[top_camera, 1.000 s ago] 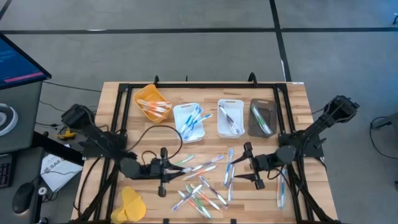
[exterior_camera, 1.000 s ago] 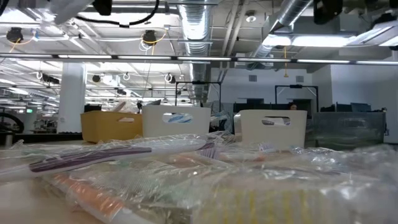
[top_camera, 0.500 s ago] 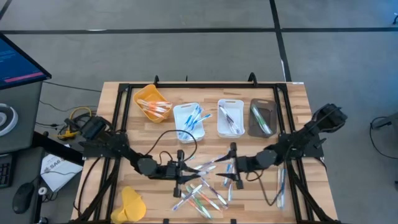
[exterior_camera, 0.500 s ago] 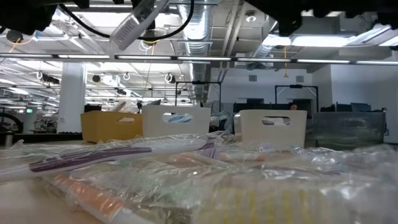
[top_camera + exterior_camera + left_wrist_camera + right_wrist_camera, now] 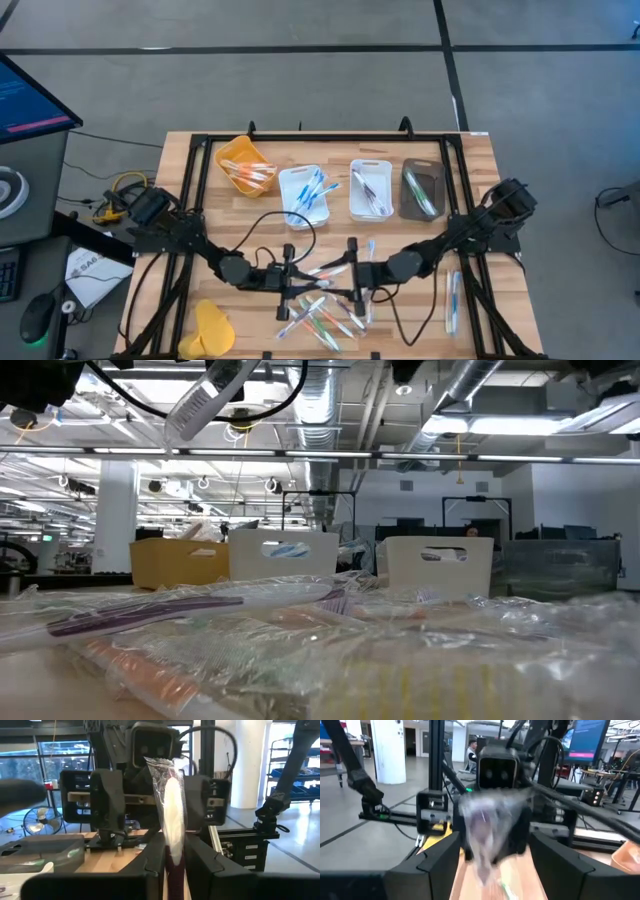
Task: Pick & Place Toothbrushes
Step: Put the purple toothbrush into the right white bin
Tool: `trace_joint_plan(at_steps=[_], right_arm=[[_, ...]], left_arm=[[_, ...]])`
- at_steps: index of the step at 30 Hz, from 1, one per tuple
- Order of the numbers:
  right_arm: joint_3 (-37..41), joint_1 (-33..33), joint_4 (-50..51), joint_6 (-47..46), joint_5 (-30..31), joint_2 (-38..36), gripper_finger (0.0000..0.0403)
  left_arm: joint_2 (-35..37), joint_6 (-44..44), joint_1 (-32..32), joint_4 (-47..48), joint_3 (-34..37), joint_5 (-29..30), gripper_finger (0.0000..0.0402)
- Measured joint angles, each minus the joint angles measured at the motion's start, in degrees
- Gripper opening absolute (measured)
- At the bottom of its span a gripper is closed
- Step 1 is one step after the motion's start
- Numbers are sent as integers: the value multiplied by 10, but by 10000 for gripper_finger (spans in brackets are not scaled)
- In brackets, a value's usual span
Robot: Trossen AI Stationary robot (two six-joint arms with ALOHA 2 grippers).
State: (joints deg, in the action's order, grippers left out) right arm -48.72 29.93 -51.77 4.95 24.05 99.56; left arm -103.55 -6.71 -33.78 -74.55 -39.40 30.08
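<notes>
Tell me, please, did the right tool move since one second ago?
Yes. In the high view the right tool has moved left across the table, from below the dark tray to below the space between the two white trays, facing the left tool.

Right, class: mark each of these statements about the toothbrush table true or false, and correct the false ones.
1. The left gripper is shut on a wrapped toothbrush. True.
2. The right gripper is clamped on a tray. False: its fingers stand open, facing the left gripper and the wrapped toothbrush.
3. The yellow tray is empty. False: it holds toothbrushes.
4. Four trays stand in a row at the far side of the table. True.
5. Loose toothbrushes lie on the table near both grippers. True.
</notes>
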Motion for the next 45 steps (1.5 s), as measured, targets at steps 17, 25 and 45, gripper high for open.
trace_joint_plan(at_steps=[17, 25, 45], right_arm=[[-37, 19, 7, 60, 0, 28, 204], [-37, 16, 17, 62, 0, 27, 54], [-36, 68, 233, 34, 216, -52, 44]], left_arm=[[1, 11, 0, 7, 0, 0, 44], [1, 13, 0, 21, 0, 0, 41], [1, 10, -13, 30, 1, -1, 179]])
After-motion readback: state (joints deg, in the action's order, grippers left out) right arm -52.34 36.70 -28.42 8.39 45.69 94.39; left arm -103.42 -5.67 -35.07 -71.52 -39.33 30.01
